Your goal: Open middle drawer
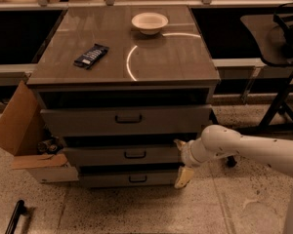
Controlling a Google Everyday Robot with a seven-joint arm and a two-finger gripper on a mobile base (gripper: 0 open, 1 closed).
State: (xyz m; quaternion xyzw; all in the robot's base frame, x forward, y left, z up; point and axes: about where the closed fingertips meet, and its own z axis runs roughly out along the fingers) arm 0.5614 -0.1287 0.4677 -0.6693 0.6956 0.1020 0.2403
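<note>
The middle drawer (112, 156) is a wide grey front with a small dark bar handle (135, 154), between a taller-fronted drawer (88, 121) above and a shorter one (112, 179) below. A dark gap shows above its front. My gripper (181, 160), on a white arm coming in from the right, is at the right end of the middle drawer's front. Its fingers are spread, one dark tip up by the drawer's top corner and one pale finger (184, 177) down by the lowest drawer. It holds nothing and is well right of the handle.
A white bowl (149, 22) and a dark packet (91, 55) lie on the cabinet top (176, 62). An open cardboard box (19, 126) stands against the cabinet's left side. A black stand (283, 96) is on the right, and a black bar (14, 217) lies on the floor.
</note>
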